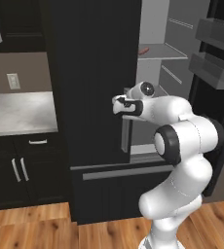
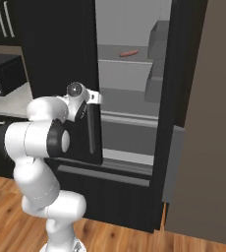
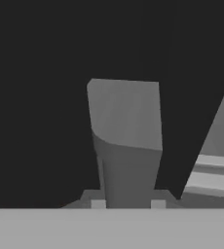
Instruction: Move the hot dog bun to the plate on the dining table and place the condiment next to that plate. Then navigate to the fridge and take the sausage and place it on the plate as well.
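gripper [image 3: 128, 204] clamped on the fridge's grey door handle [image 3: 126, 146], which runs vertical. fridge [image 1: 94, 97] right door open. sausage [image 2: 129, 53] lies on an upper shelf [image 2: 125, 59], long axis roughly along the shelf front, well above the hand.

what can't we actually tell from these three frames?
- Sausage: too small on its shelf for detail.
- Fridge lower shelves: hidden by the arm in the left base view.
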### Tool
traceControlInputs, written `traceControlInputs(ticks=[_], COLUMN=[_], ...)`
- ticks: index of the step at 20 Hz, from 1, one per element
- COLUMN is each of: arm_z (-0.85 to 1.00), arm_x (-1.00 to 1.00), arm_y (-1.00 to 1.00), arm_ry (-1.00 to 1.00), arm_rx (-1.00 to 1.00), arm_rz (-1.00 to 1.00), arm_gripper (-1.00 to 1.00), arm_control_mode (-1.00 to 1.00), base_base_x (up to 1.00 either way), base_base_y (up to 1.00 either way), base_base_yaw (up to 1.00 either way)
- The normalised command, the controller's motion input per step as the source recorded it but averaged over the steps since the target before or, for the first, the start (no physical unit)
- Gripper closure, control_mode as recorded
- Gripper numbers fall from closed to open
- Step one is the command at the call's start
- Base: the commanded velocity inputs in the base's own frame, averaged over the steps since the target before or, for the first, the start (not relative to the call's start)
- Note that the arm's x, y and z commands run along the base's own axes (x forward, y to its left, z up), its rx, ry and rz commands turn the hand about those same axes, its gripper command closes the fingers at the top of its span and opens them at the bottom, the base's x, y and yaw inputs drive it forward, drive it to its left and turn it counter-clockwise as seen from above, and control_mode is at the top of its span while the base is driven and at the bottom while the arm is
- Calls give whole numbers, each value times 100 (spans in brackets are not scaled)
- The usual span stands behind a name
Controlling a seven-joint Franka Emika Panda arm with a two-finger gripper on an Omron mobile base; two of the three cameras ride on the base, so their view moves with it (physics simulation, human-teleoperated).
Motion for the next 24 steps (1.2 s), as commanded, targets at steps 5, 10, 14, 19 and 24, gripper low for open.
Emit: traceControlInputs(ticks=[5, 10, 14, 19, 24], arm_z=[0, 0, -2, -6, 2], arm_x=[-75, -82, -83, -77, -50], arm_y=[65, 70, 75, 78, 57], arm_ry=[-4, -3, -2, -3, -3], arm_rx=[0, 0, 0, 0, 7], arm_rz=[0, 0, 0, 0, -2], arm_gripper=[100, 100, 100, -100, -100], arm_control_mode=[-100, -100, -100, -100, -100], base_base_x=[0, 0, 0, 0, 0], base_base_y=[0, 0, 0, 0, 0], base_base_yaw=[0, 0, 0, 0, 0])
